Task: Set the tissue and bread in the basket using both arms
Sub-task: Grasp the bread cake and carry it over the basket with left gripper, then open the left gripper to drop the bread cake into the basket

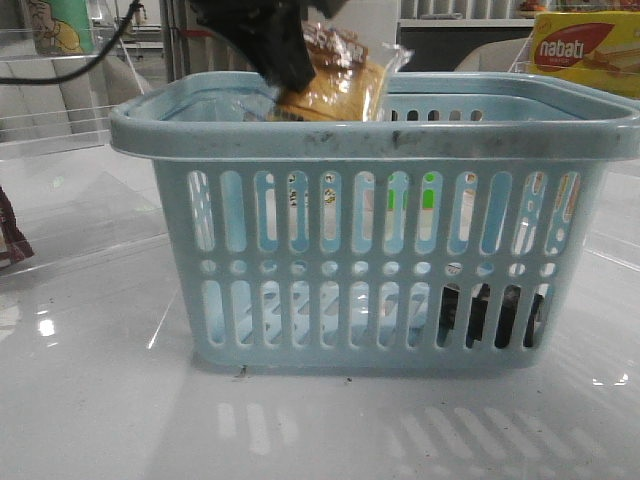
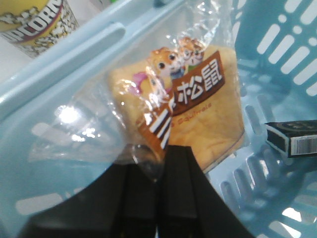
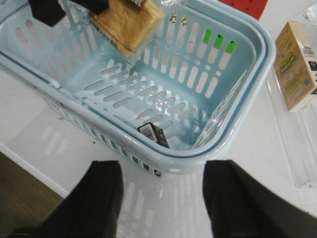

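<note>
The light-blue basket (image 1: 380,135) stands in the middle of the table. My left gripper (image 1: 285,70) is shut on the clear wrapper of the bread (image 1: 335,85) and holds it over the basket's back left, just above the rim. In the left wrist view my left gripper (image 2: 161,148) pinches the wrapper edge and the bread (image 2: 198,114) hangs over the basket floor (image 2: 277,198). The blackish tissue pack (image 3: 153,135) lies on the basket floor near the right end; it also shows in the front view (image 1: 490,315) and left wrist view (image 2: 292,139). My right gripper (image 3: 163,191) is open and empty, outside the basket (image 3: 233,144).
A yellow-and-red nabati box (image 1: 585,50) stands at the back right. A yellowish carton (image 3: 295,64) lies in a clear tray beside the basket. A popcorn cup (image 2: 37,20) stands behind the basket. A dark brown wrapper (image 1: 12,245) lies at the left edge.
</note>
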